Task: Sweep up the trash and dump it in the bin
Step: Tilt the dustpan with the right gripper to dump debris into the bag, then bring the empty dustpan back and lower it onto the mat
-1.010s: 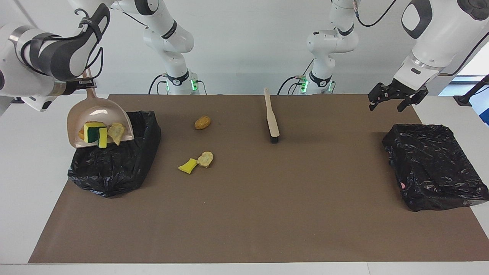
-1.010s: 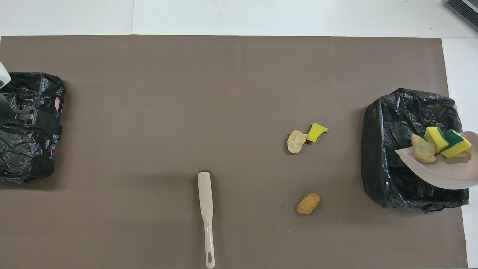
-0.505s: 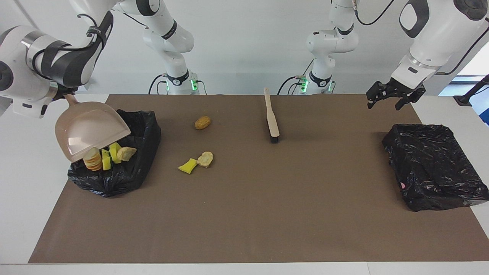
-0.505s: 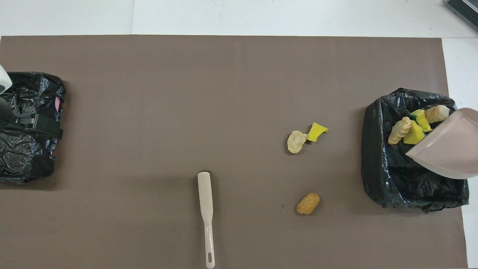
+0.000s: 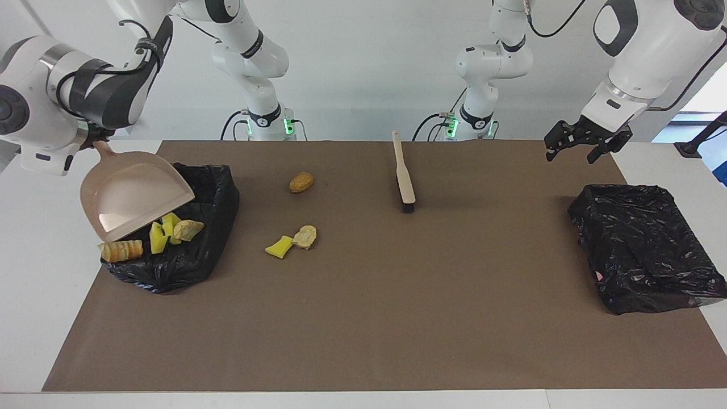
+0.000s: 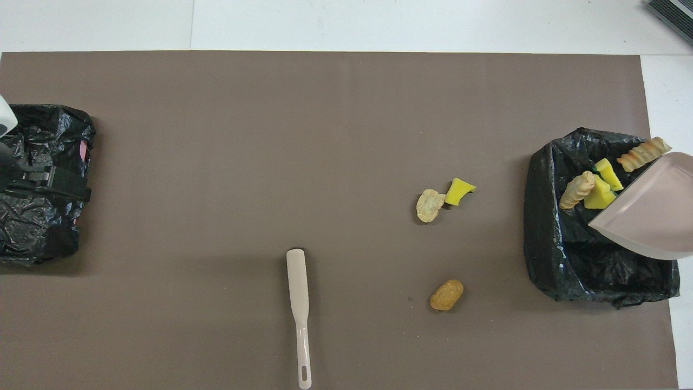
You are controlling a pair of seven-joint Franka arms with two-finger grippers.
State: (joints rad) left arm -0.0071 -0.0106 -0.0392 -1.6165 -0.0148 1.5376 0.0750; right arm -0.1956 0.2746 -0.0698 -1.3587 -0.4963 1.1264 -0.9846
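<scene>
We are holding the beige plastic dustpan [image 5: 133,196] by its handle in the right gripper [image 5: 97,142], jaws clamped, tipped over the black-lined bin [image 5: 187,250]; yellow sponge chunks [image 5: 162,233] are lying below. Left gripper [image 5: 585,145] jaws are standing wide, empty.

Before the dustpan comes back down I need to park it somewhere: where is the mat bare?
Bare: the mat between the brush and the bin at the left arm's end, and the whole strip farthest from the robots. Crowded: between the brush and the other bin, where three scraps lie.
</scene>
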